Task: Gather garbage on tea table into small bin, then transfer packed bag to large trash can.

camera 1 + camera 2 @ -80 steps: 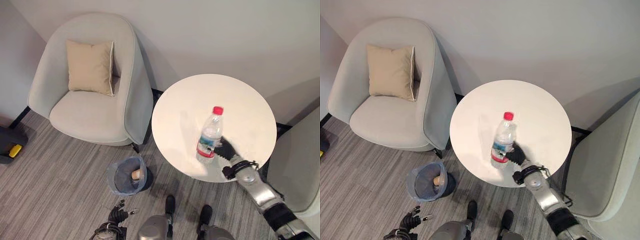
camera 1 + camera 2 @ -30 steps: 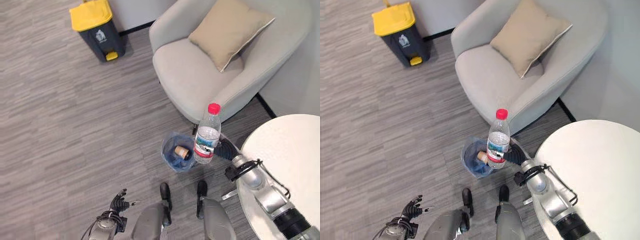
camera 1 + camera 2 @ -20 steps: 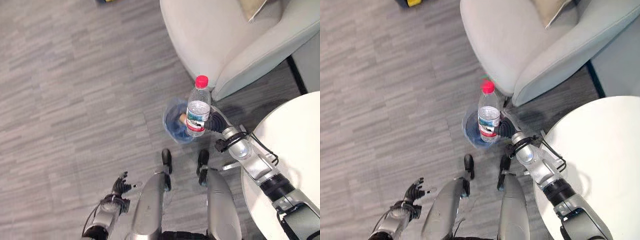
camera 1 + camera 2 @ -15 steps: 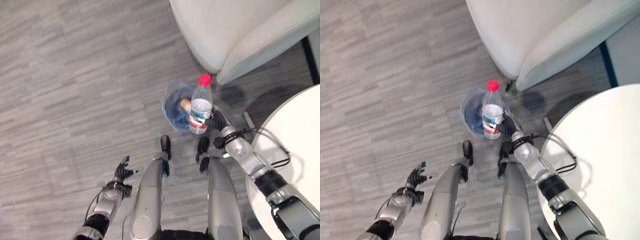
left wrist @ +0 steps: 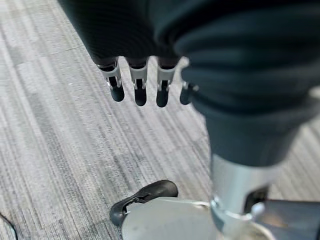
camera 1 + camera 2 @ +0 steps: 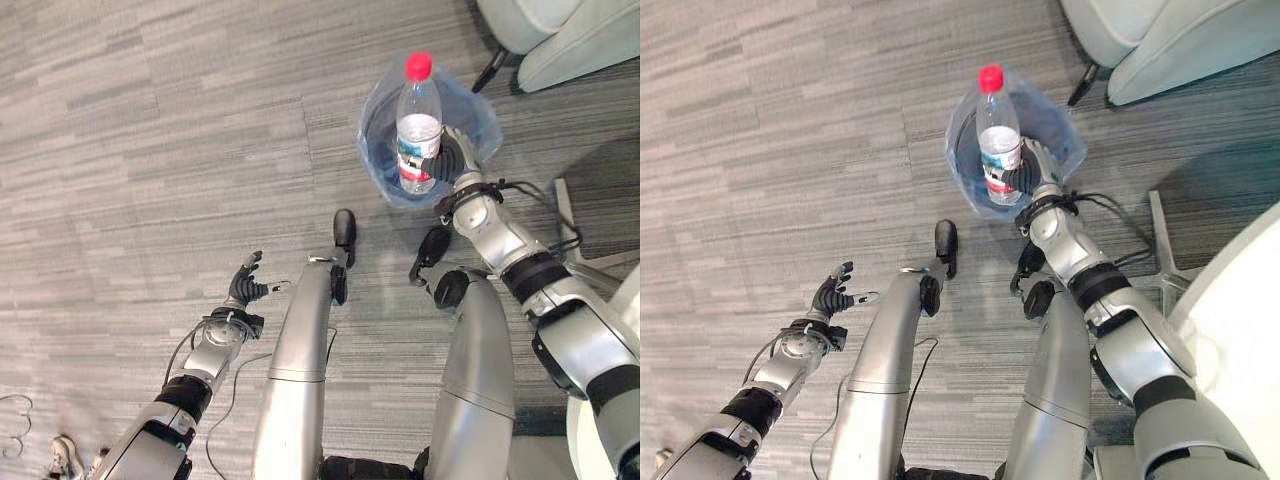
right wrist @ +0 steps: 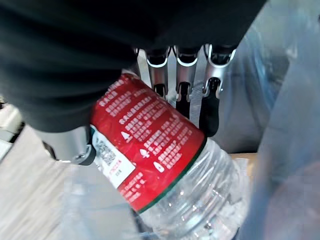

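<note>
A clear plastic water bottle (image 6: 418,130) with a red cap and red label stands upright over the mouth of the small bin (image 6: 378,125), which is lined with a blue bag. My right hand (image 6: 455,162) is shut on the bottle's lower half; in the right wrist view the fingers (image 7: 182,75) curl round the label (image 7: 145,160), with the bag's film (image 7: 292,150) close beside. The bottle's base sits below the bag's rim. My left hand (image 6: 243,292) hangs low over the carpet at the left, its fingers (image 5: 139,87) relaxed and holding nothing.
The pale armchair's (image 6: 575,30) lower edge is just beyond the bin at the far right. The white round table's (image 6: 1240,330) rim and its metal foot (image 6: 1160,260) are at my right. Grey striped carpet lies all around.
The camera swung from the table down to the floor. My right hand carried the bottle off the table and over to the bin, lowering it into the bag's mouth.
</note>
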You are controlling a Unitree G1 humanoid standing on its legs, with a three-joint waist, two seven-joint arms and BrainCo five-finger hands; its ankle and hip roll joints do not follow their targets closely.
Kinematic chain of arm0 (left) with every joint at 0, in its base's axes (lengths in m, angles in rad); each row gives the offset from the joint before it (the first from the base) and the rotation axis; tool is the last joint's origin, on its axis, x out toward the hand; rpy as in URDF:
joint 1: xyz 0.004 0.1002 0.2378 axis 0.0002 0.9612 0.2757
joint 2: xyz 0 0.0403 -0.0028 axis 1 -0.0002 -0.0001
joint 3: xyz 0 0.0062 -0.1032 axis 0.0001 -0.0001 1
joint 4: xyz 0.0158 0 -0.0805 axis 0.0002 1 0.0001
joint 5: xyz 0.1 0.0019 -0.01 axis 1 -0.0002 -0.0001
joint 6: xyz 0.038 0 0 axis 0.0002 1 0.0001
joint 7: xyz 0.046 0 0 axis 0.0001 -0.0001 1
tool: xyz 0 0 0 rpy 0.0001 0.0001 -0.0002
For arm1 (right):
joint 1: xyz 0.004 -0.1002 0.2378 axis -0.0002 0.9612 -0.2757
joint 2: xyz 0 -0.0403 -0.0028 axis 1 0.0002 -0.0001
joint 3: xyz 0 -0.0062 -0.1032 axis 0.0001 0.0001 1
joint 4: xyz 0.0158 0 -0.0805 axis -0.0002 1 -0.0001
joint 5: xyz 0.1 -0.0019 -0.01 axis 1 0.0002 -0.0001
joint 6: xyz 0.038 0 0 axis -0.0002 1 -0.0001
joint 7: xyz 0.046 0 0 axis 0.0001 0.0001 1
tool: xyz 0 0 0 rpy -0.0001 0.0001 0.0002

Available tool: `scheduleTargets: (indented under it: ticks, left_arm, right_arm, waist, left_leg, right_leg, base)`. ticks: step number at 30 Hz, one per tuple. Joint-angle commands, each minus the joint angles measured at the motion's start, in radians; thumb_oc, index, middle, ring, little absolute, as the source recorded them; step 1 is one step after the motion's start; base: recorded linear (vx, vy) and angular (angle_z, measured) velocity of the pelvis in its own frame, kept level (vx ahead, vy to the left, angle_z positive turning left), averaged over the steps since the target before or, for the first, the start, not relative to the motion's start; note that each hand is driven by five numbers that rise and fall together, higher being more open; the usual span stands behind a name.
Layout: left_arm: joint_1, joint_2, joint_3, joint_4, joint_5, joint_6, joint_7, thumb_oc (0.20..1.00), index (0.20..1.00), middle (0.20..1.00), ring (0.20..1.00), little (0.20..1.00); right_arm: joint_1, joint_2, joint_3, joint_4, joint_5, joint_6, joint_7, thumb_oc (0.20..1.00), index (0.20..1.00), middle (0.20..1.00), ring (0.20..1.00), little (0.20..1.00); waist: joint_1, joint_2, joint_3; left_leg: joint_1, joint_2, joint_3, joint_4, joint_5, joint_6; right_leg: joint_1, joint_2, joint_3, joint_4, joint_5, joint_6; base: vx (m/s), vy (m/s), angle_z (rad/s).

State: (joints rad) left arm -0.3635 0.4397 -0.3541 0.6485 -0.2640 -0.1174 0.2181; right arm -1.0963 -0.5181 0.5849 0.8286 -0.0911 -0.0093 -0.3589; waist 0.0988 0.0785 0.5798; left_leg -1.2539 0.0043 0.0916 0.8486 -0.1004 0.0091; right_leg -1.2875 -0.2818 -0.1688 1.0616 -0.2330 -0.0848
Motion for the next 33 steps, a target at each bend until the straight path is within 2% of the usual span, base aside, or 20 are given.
scheduleTargets:
  ticks: [1,2,3,7,12,18,22,28,32,33]
  left_arm:
    - [0.055,0.003,-0.032,-0.007,-0.039,-0.020,0.017,1.000,1.000,1.000,1.000,1.000]
    - [0.054,0.001,-0.040,0.003,-0.037,-0.020,0.017,1.000,1.000,1.000,1.000,1.000]
    - [0.053,0.000,-0.043,0.005,-0.037,-0.020,0.016,1.000,1.000,1.000,1.000,1.000]
    - [0.053,-0.005,-0.048,0.008,-0.033,-0.020,0.017,1.000,1.000,1.000,1.000,1.000]
    - [0.057,-0.023,-0.028,0.015,-0.018,-0.011,0.019,1.000,1.000,1.000,1.000,1.000]
    - [0.065,-0.044,-0.002,0.028,0.025,0.003,0.015,1.000,1.000,1.000,1.000,1.000]
    - [0.069,-0.045,0.007,0.038,0.041,0.005,0.017,1.000,1.000,1.000,1.000,1.000]
    - [0.069,-0.036,0.009,0.054,0.056,0.001,0.025,1.000,1.000,1.000,1.000,1.000]
    - [0.069,-0.020,0.000,0.051,0.047,-0.009,0.038,1.000,1.000,1.000,1.000,1.000]
    - [0.064,-0.014,-0.007,0.045,0.033,-0.014,0.044,1.000,1.000,1.000,1.000,1.000]
  right_arm:
    - [0.004,-0.037,0.013,-0.048,0.041,-0.041,-0.038,0.200,0.200,0.200,0.200,0.200]
    - [-0.017,-0.050,0.019,-0.030,0.050,-0.041,-0.047,0.558,0.558,0.558,0.558,0.558]
    - [-0.020,-0.057,0.020,-0.020,0.052,-0.041,-0.049,1.000,1.000,1.000,1.000,1.000]
    - [-0.017,-0.072,0.014,-0.024,0.057,-0.041,-0.060,1.000,1.000,1.000,1.000,1.000]
    - [0.053,-0.101,-0.002,-0.101,0.016,-0.040,-0.070,1.000,1.000,1.000,1.000,1.000]
    - [0.196,-0.111,-0.010,-0.255,-0.114,-0.047,-0.041,1.000,1.000,1.000,1.000,1.000]
    - [0.240,-0.101,0.025,-0.273,-0.188,-0.046,-0.017,1.000,1.000,1.000,1.000,1.000]
    - [0.230,-0.065,0.133,-0.193,-0.333,-0.022,0.011,1.000,1.000,1.000,1.000,1.000]
    - [0.188,-0.017,0.219,-0.075,-0.396,0.002,0.023,1.000,1.000,1.000,1.000,1.000]
    - [0.172,0.008,0.254,-0.012,-0.409,0.018,0.031,1.000,1.000,1.000,1.000,1.000]
  waist:
    - [-0.002,0.045,-0.079]
    - [0.003,0.047,-0.091]
    - [0.006,0.046,-0.096]
    - [0.006,0.042,-0.106]
    - [-0.007,0.021,-0.120]
    - [-0.034,-0.001,-0.129]
    - [-0.043,-0.008,-0.126]
    - [-0.042,-0.006,-0.118]
    - [-0.032,0.005,-0.113]
    - [-0.021,0.016,-0.110]
  left_leg:
    - [0.000,-0.016,-0.016,0.039,-0.070,-0.001]
    - [-0.011,-0.021,-0.019,0.038,-0.070,0.001]
    - [-0.016,-0.023,-0.020,0.037,-0.069,0.001]
    - [-0.014,-0.027,-0.023,0.023,-0.068,0.002]
    - [0.004,-0.026,-0.030,-0.003,-0.065,0.001]
    - [0.051,-0.012,-0.035,-0.058,-0.060,0.000]
    - [0.084,-0.002,-0.036,-0.096,-0.054,-0.003]
    - [0.087,-0.003,-0.045,-0.119,-0.043,-0.008]
    - [0.053,-0.015,-0.049,-0.098,-0.043,-0.009]
    - [0.032,-0.022,-0.051,-0.084,-0.040,-0.010]
  right_leg:
    - [0.033,-0.022,0.082,-0.089,-0.034,0.073]
    - [0.022,-0.028,0.083,-0.083,-0.037,0.073]
    - [0.022,-0.030,0.081,-0.084,-0.038,0.073]
    - [0.021,-0.032,0.079,-0.088,-0.038,0.073]
    - [0.043,-0.022,0.069,-0.113,-0.033,0.076]
    - [0.087,0.001,0.056,-0.170,-0.010,0.093]
    - [0.119,0.010,0.046,-0.212,0.007,0.105]
    - [0.129,0.014,0.036,-0.235,0.013,0.113]
    - [0.095,0.009,0.045,-0.207,0.007,0.111]
    - [0.074,0.001,0.048,-0.186,0.000,0.107]
  base:
    - [0.04,0.010,0.15]
    - [0.04,0.004,0.08]
    - [0.04,0.006,0.02]
    - [0.00,-0.001,0.05]
    - [0.00,-0.009,0.02]
    - [-0.02,-0.005,-0.03]
    - [-0.03,-0.013,-0.06]
    - [-0.01,-0.004,0.00]
    - [0.00,-0.013,0.03]
    - [0.01,-0.020,0.06]
